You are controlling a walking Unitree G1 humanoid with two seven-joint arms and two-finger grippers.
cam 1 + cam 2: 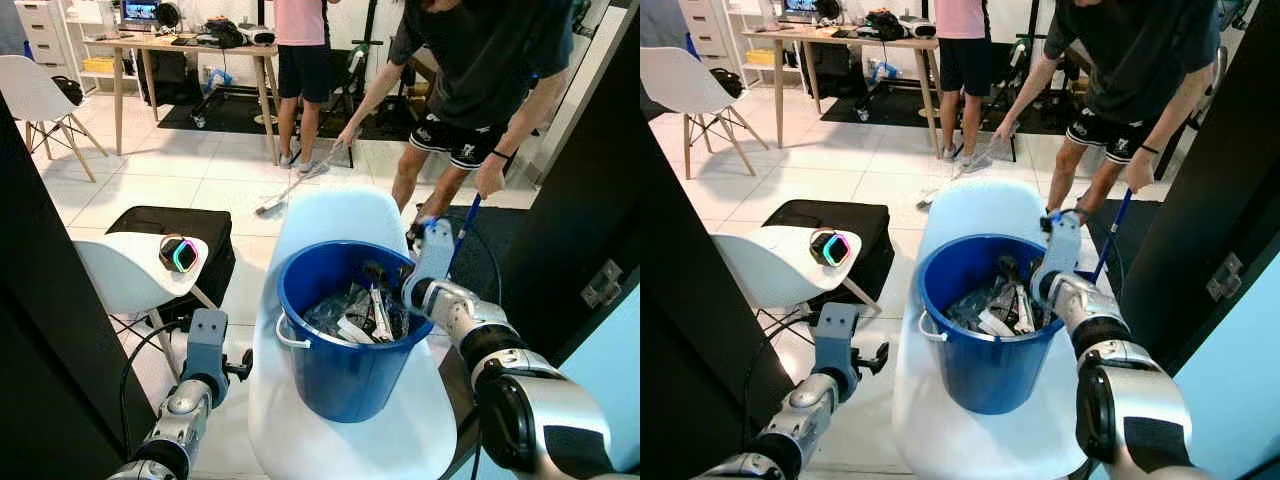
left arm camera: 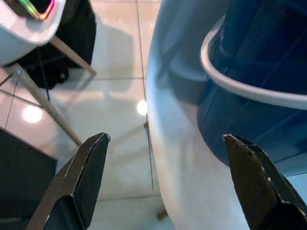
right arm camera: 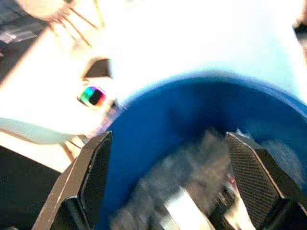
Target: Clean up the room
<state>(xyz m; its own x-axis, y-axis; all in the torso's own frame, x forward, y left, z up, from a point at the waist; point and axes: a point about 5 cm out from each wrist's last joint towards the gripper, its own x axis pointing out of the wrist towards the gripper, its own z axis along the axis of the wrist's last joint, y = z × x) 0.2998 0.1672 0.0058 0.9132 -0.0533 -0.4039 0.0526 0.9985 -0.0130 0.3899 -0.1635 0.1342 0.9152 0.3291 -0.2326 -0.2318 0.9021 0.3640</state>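
Observation:
A blue bucket (image 1: 340,370) stands on the seat of a white chair (image 1: 330,215) right in front of me. Several pieces of black and white trash (image 1: 355,315) lie inside it. My right gripper (image 1: 385,290) reaches over the bucket's right rim and hangs above the trash; in the right wrist view the right gripper (image 3: 168,136) is open with nothing between its fingers. My left gripper (image 1: 240,365) is low at the left of the chair, beside the bucket. It shows open and holding nothing in the left wrist view (image 2: 165,139).
A small white chair (image 1: 130,270) at the left carries a glowing cube speaker (image 1: 178,254), with a black bag (image 1: 170,225) behind it. A person (image 1: 480,80) bends behind the bucket chair with a broom (image 1: 295,185). Another person (image 1: 300,60) stands by a desk (image 1: 180,45). Dark panels (image 1: 580,200) flank me.

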